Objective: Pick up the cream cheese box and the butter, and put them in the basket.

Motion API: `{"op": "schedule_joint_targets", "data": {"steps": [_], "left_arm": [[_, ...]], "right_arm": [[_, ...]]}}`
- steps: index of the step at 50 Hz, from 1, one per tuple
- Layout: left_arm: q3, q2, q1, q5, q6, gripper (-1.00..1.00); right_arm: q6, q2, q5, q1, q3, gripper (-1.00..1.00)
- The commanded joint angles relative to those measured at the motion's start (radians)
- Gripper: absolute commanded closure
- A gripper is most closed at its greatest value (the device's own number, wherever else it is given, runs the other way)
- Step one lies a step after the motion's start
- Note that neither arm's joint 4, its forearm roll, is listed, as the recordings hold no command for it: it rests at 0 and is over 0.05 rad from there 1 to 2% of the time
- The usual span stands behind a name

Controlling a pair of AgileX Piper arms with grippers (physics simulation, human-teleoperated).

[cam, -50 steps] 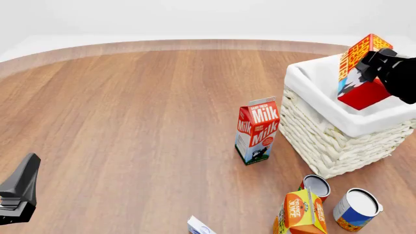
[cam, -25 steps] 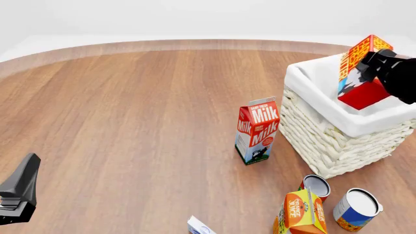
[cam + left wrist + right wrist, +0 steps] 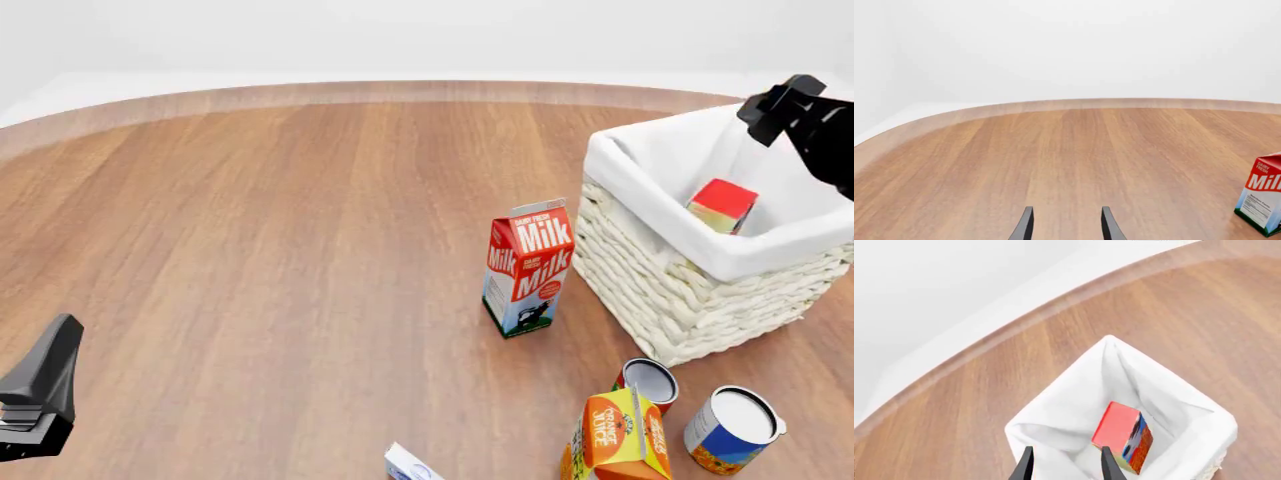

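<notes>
The butter (image 3: 722,206), an orange-red box, lies inside the cream-white woven basket (image 3: 667,250); it also shows in the right wrist view (image 3: 1124,436), tilted on the white lining (image 3: 1054,432). My right gripper (image 3: 766,113) hangs open and empty above the basket's far side, its fingers apart in the right wrist view (image 3: 1066,467). The cream cheese box (image 3: 411,464), small, white with blue print, is cut off at the front edge of the front view. My left gripper (image 3: 40,400) is open and empty at the near left, over bare table in the left wrist view (image 3: 1066,227).
A red-white milk carton (image 3: 529,266) stands upright left of the basket and shows in the left wrist view (image 3: 1262,200). An orange juice carton (image 3: 618,438) and two cans (image 3: 647,383) (image 3: 731,428) stand in front of the basket.
My right gripper has let go of the butter, which has dropped from above the rim into the basket. The left arm has not moved.
</notes>
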Motion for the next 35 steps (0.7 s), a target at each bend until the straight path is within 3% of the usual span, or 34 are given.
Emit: {"op": "schedule_joint_targets", "data": {"steps": [1, 8, 18, 27, 35], "left_arm": [[0.0, 0.0, 0.0, 0.0, 0.0, -1.0], [0.0, 0.0, 0.0, 0.0, 0.0, -1.0], [0.0, 0.0, 0.0, 0.0, 0.0, -1.0], [0.0, 0.0, 0.0, 0.0, 0.0, -1.0], [0.0, 0.0, 0.0, 0.0, 0.0, -1.0]], "right_arm": [[-0.002, -0.02, 0.011, 0.004, -0.003, -1.0], [-0.002, -0.033, 0.016, 0.016, 0.001, -1.0], [-0.027, -0.149, 0.14, 0.113, -0.043, -1.0], [-0.086, -0.246, 0.298, 0.258, -0.136, -1.0], [-0.118, -0.291, 0.381, 0.381, -0.181, -1.0]]}}
